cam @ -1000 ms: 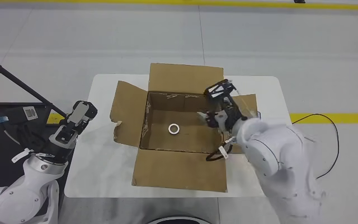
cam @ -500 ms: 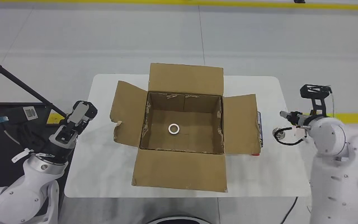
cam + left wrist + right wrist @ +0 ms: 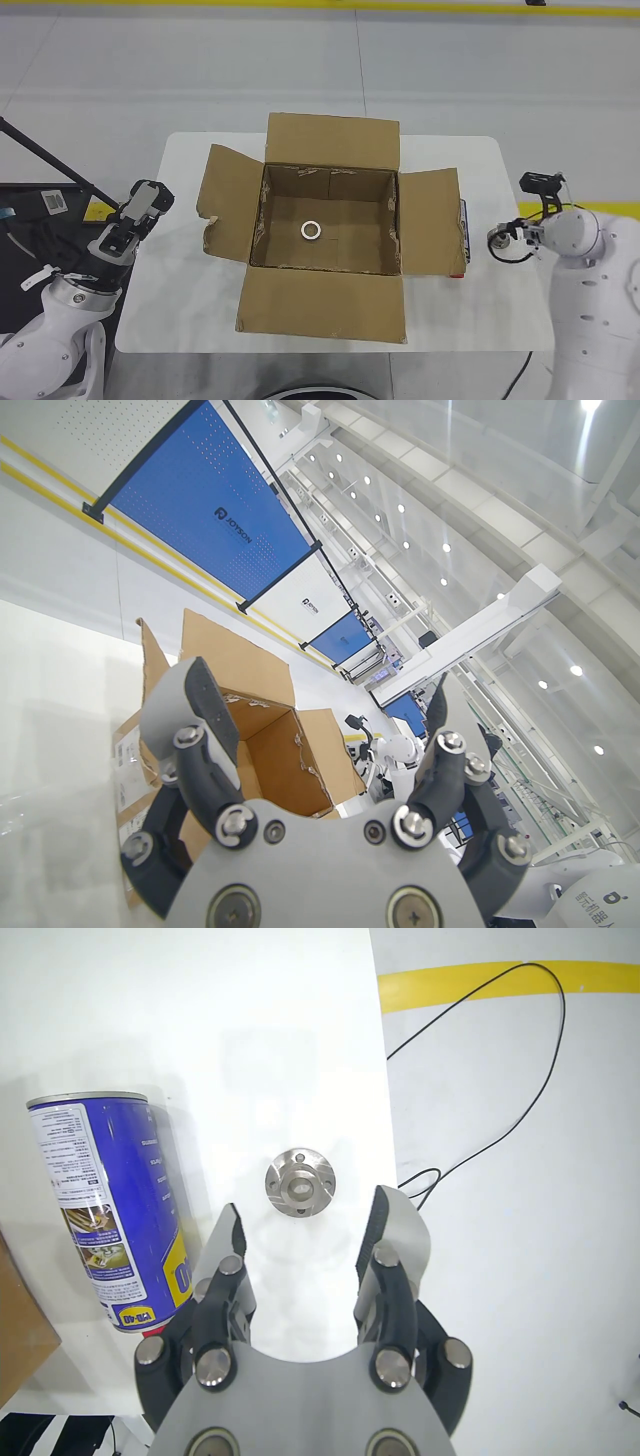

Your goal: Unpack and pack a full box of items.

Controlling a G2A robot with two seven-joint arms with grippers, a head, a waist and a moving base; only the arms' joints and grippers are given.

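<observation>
Currently, per item:
Right gripper [image 3: 306, 1222]: fingers apart, nothing held; hovers over the table [image 3: 250, 1003] near its right edge.
Flange [image 3: 300, 1183]: round metal part, flat on the table, lined up with the gap between my right fingers, just past the tips. No contact that I can see.
Can [image 3: 107, 1208]: blue spray can on its side on the table, next to the flange on the box side, between the flange and the box.
Box [image 3: 320, 300]: cardboard, mid-table, open, all four flaps folded outward. Its right flap lies toward my right gripper.
Ring [image 3: 312, 230]: small pale ring lying flat on the box floor, roughly central. I see nothing else in the box.
Left gripper [image 3: 320, 685]: fingers apart, empty; sits just off the table's left edge, aimed toward the box and well apart from it.
Floor: thin black cable [image 3: 550, 1053] loops close to the table's right edge and crosses a yellow stripe [image 3: 450, 983].
</observation>
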